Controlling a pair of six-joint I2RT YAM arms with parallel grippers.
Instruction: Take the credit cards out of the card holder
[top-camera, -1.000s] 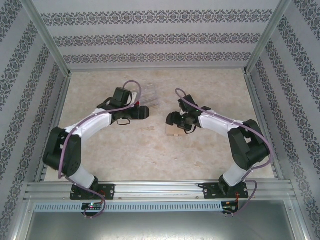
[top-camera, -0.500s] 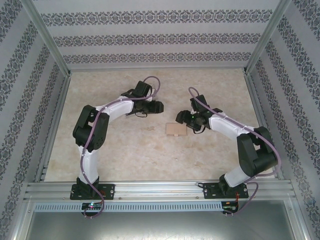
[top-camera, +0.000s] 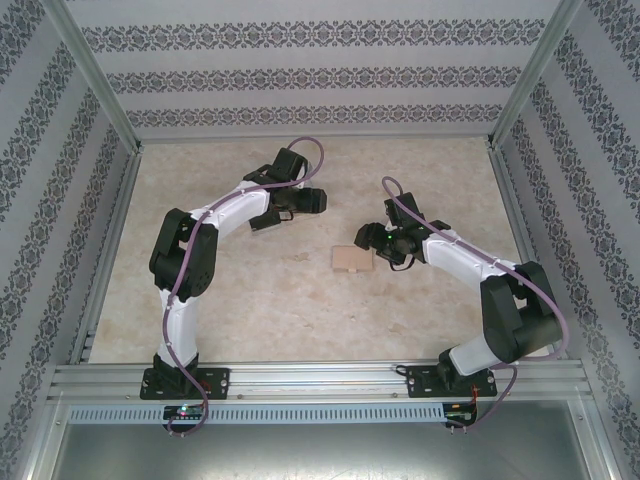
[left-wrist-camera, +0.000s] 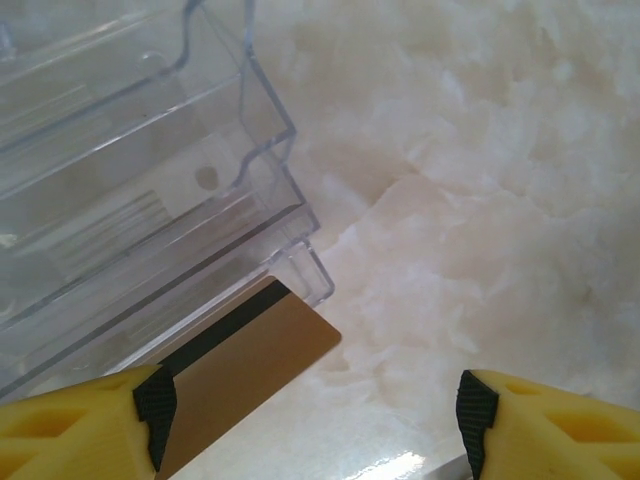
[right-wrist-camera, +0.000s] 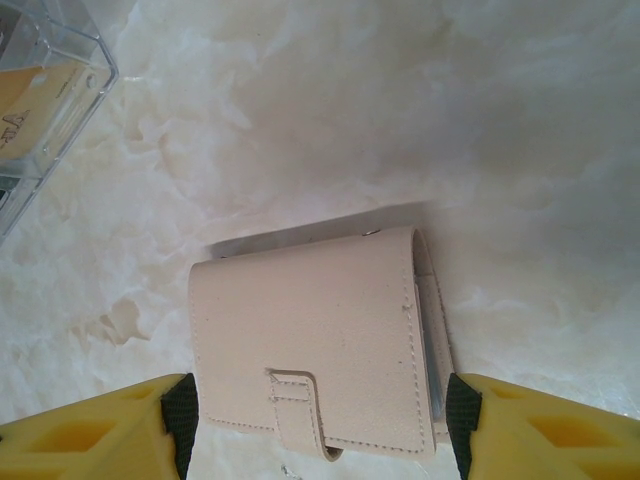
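The card holder (right-wrist-camera: 310, 340), cream and folded shut under its strap, lies flat on the marble table (right-wrist-camera: 400, 120) near the clear box (left-wrist-camera: 130, 170); the right gripper (right-wrist-camera: 318, 410) hangs above it, jaws spread wide to either side, gripping nothing; a tan, dark-striped credit card (left-wrist-camera: 250, 350) stands in the clear box, near which the left gripper (left-wrist-camera: 312, 405) also stands wide open and empty

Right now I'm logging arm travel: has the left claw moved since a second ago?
Yes. Against the unmoved card holder, the left claw went toward the back wall, slightly right.
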